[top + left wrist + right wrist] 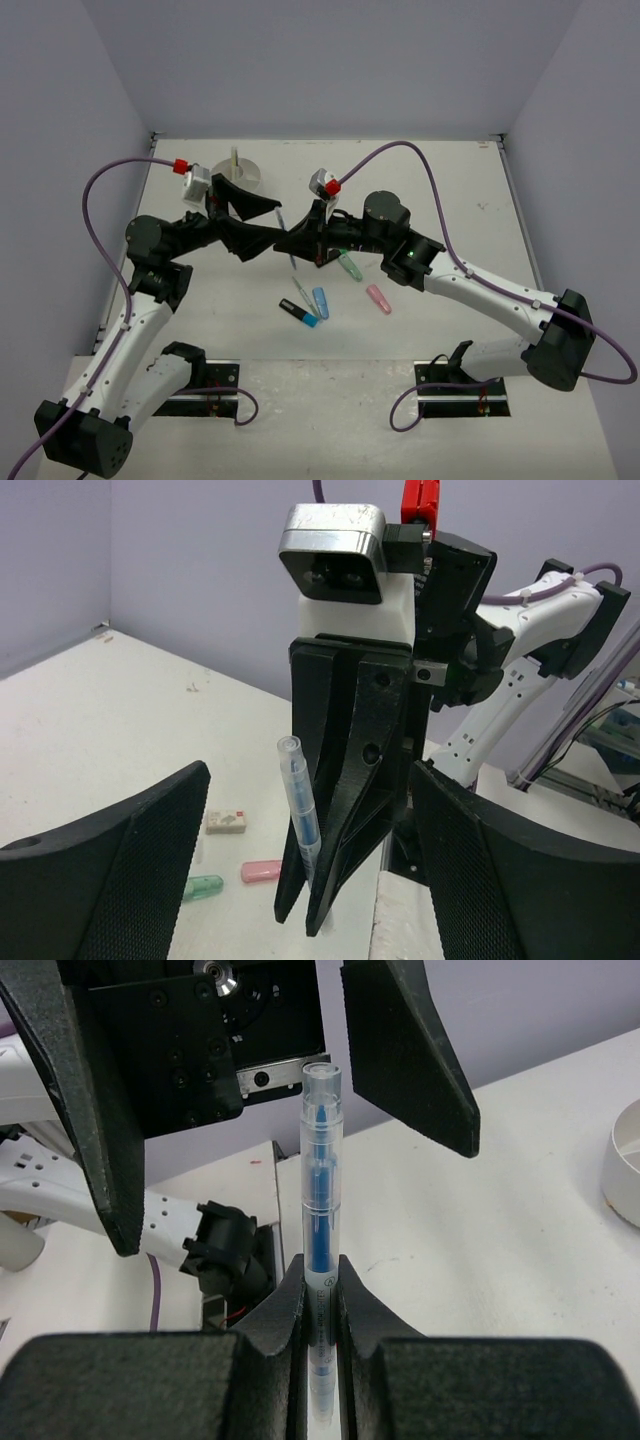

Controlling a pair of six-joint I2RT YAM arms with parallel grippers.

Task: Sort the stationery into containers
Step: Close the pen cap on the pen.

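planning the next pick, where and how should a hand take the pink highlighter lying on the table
Grip the pink highlighter across the middle of its barrel, coming straight down from above. It lies flat and slanted on the table, apart from the other items, with bare surface along both long sides, so there is probably room to close across it.

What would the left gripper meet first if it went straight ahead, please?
Probably the clear blue pen in the right gripper, directly ahead between the left gripper's open fingers, though depth is unclear.

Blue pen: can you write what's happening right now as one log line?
right fingers: shut on pen | left fingers: open, either side of pen, not touching | tub: pen not in yet
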